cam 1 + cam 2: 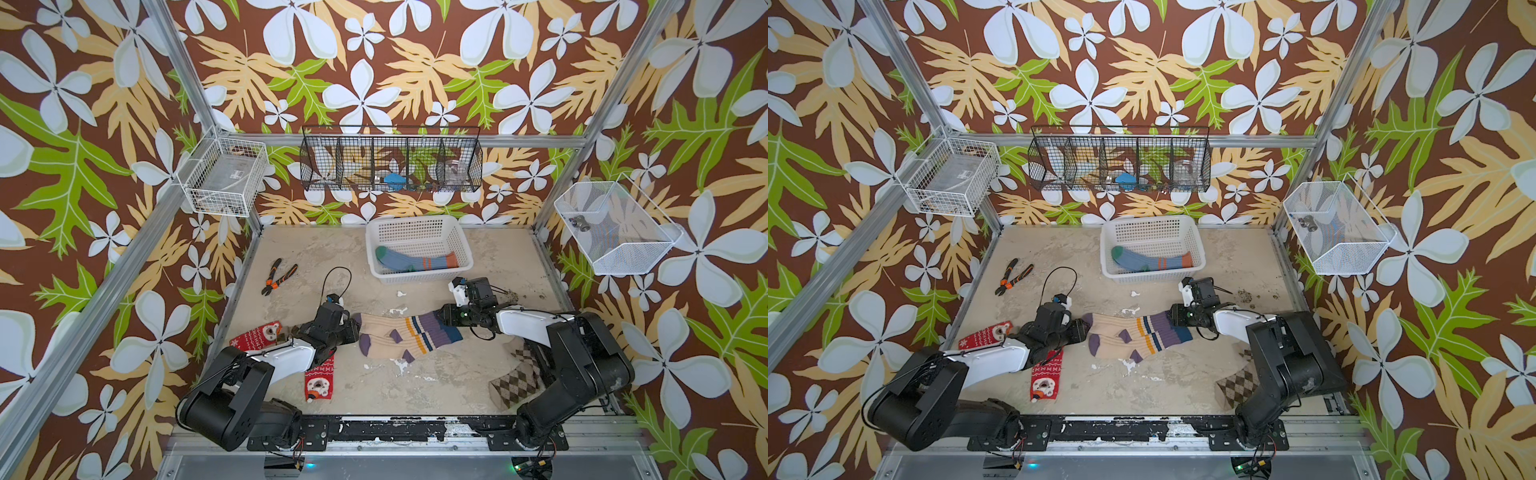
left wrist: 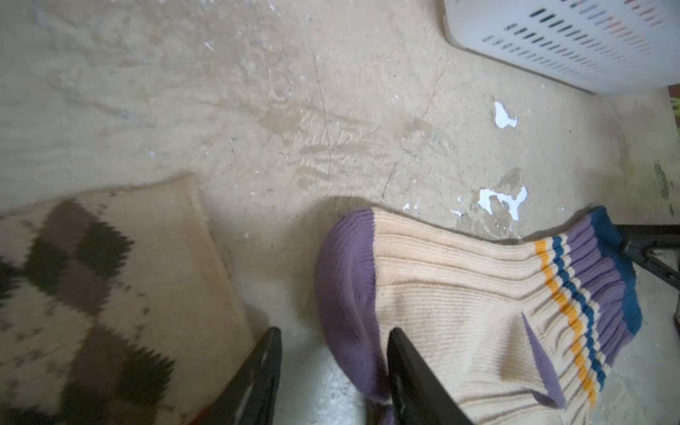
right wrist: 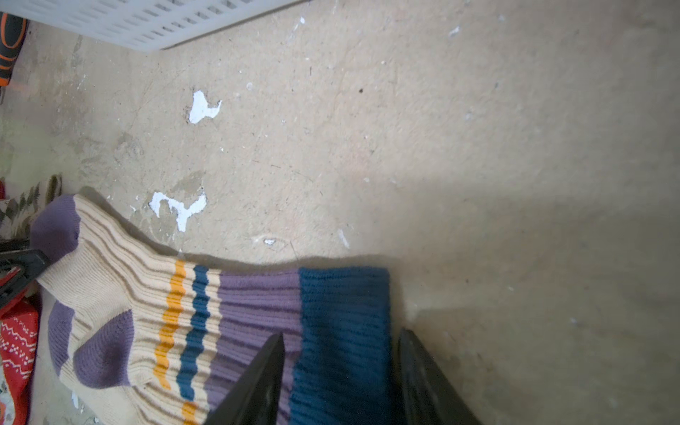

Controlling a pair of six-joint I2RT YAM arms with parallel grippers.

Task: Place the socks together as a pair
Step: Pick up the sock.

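Now, your left gripper (image 2: 335,331) stands half open astride the purple toe of the cream ribbed knit socks (image 1: 386,336), stacked on the worn beige tabletop (image 1: 332,257); your right gripper (image 3: 342,333) brackets their blue cuff, grip unclear.

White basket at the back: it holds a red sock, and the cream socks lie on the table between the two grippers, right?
Not quite: the sock in the white basket is blue with orange stripes and a green toe, not red, as both top views show. The cream socks do lie on the table between the left gripper and the right gripper.
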